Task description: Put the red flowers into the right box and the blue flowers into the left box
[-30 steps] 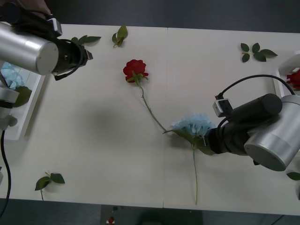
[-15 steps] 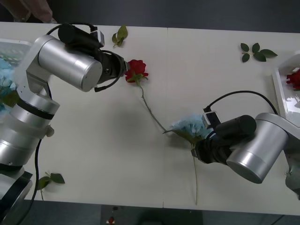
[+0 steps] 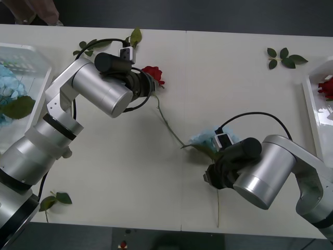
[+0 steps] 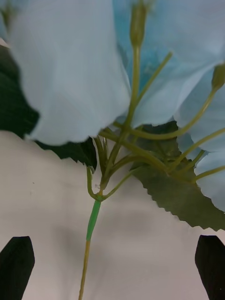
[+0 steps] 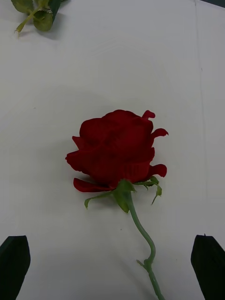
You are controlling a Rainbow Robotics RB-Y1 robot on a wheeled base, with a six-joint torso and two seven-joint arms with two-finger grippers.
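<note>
Right tool (image 4: 112, 269): low over the near half of the desk (image 3: 130, 172), spread wide and holding nothing; in its wrist view the two black fingertips (image 4: 16, 265) stand at either side of a thin stem, with pale petals and a toothed leaf just beyond.
Blue flower on the desk (image 3: 207, 141): lies flat near the desk's middle right, head away from the robot, stem running back toward the near edge; the right arm covers part of it.
Left tool (image 5: 112, 267): farther out, over the desk's far middle, also wide and holding nothing; its fingers frame the stem just below a red head.
Red flower on the desk (image 3: 154, 74): lies flat, head at the far side, its long stem curving toward the blue one until the two nearly meet.
Left box (image 3: 36, 54): at the far left edge, blue flowers (image 3: 11, 89) already in it.
Right box (image 3: 312, 109): at the far right edge, a red flower (image 3: 326, 86) inside.
Step in hand: both arms look poised for a pick, each lined up on a stem.
Next move: probably descend and close squarely on each thin stem, then carry red right and blue left; the arms would cross, so one may need to wait.
Loose leaf sprigs (image 3: 285, 57): scattered about, not part of the job.
Writing: none readable; no brand or label visible.
</note>
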